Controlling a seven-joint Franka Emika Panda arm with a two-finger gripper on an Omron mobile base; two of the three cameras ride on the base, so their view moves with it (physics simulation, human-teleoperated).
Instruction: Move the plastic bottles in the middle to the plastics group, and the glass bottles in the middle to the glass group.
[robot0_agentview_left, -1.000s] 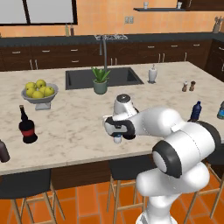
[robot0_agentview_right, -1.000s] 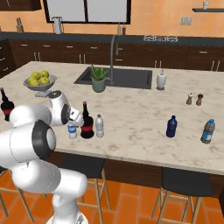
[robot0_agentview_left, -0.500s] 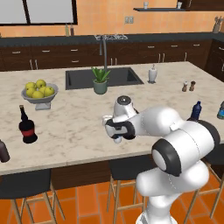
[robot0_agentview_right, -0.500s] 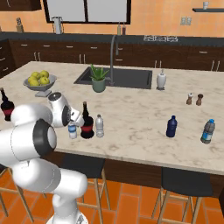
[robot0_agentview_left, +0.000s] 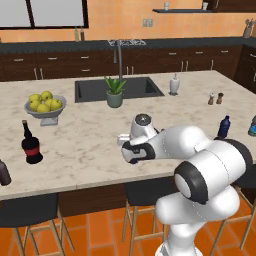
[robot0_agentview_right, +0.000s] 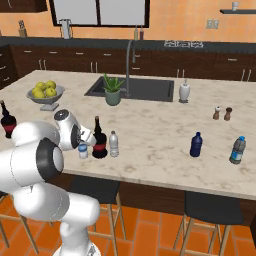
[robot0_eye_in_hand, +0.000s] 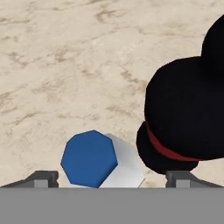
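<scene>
I see the gripper (robot0_eye_in_hand: 111, 177) open wide, dark fingertips (robot0_eye_in_hand: 41, 178) straddling the blue-capped plastic bottle (robot0_eye_in_hand: 94, 159), octagonal cap facing the camera. The glossy black round-bellied glass bottle (robot0_eye_in_hand: 186, 116), red-banded, stands just beside it on the speckled marble counter (robot0_eye_in_hand: 65, 52).

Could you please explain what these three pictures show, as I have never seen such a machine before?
It is a rendered kitchen with a white robot arm on a driving base. Two pictures look over the arm from behind, left and right; the third looks down from its hand. On the pale marble counter stand a small clear blue-capped water bottle, a black round-bellied red-banded bottle and a plain white-capped bottle. The claw hangs open above the blue cap, holding nothing.
</scene>
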